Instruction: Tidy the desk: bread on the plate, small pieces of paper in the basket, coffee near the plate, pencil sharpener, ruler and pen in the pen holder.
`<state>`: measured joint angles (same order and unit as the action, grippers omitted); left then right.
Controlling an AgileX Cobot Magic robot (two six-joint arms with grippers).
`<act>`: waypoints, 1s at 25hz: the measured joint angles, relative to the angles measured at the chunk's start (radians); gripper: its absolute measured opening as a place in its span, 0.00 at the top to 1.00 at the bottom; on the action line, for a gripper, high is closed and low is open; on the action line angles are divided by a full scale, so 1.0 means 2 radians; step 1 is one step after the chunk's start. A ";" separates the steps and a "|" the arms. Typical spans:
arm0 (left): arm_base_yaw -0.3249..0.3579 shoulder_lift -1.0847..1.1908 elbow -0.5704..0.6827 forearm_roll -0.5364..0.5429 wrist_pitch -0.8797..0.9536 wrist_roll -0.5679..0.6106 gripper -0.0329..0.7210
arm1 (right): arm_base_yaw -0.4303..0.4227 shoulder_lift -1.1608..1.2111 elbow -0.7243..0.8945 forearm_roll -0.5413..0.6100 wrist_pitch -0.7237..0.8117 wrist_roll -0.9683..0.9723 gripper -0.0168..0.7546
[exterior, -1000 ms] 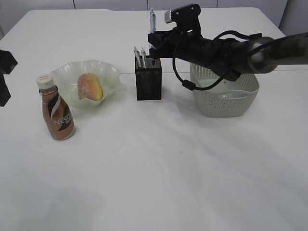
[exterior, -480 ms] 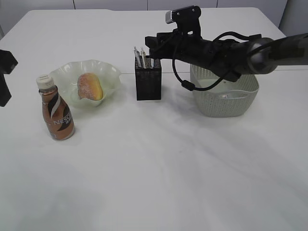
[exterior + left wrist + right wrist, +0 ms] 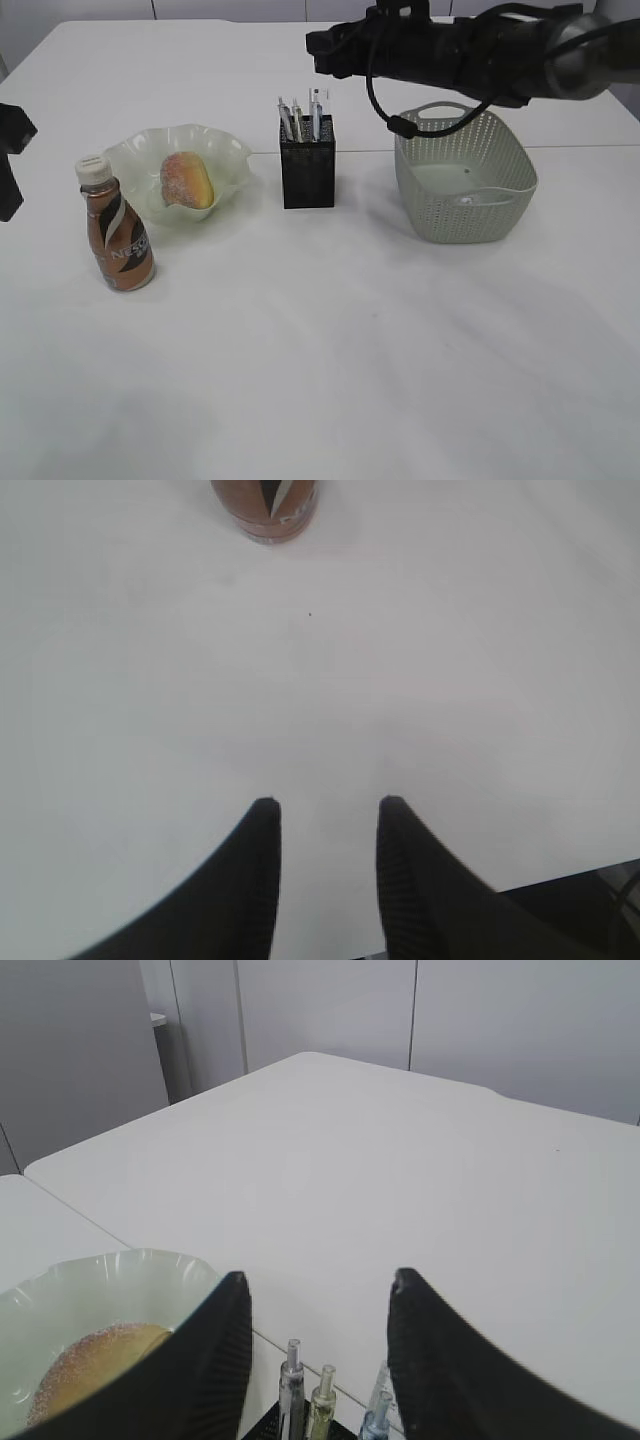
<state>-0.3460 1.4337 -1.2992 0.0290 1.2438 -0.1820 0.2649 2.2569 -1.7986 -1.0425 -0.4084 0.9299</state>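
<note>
The table (image 3: 330, 350) is white all over. On the left stands a brown coffee (image 3: 117, 235) with a white cap and a white swirl on its label. The plate (image 3: 225, 155) behind it is pale see-through green (with a wavy edge), and the bread (image 3: 187, 180) on it is yellow-orange with a sugary pink top. The holder (image 3: 307, 172) in the middle is black mesh. The pens (image 3: 300, 118) in it are clear and silver. The basket (image 3: 465, 190) on the right is grey-green with little holes. Both arms are black.

Matt white table (image 3: 330, 340); perforated plastic basket (image 3: 465, 205); mesh pen holder (image 3: 308, 175)
</note>
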 joint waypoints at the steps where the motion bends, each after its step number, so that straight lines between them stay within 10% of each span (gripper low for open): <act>1: 0.000 0.000 0.000 0.000 0.000 0.000 0.64 | 0.000 -0.006 -0.004 -0.022 0.007 0.024 0.51; 10: 0.000 0.000 0.000 0.001 0.000 0.000 0.64 | -0.001 -0.051 -0.012 -0.377 -0.010 0.305 0.51; 25: -0.037 -0.061 0.000 -0.002 -0.001 0.019 0.64 | -0.041 -0.172 -0.012 -0.402 -0.276 0.468 0.51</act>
<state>-0.4197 1.3110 -1.2992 0.0257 1.2415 -0.1445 0.1827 1.9139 -1.8225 -1.8458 -0.9600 1.8653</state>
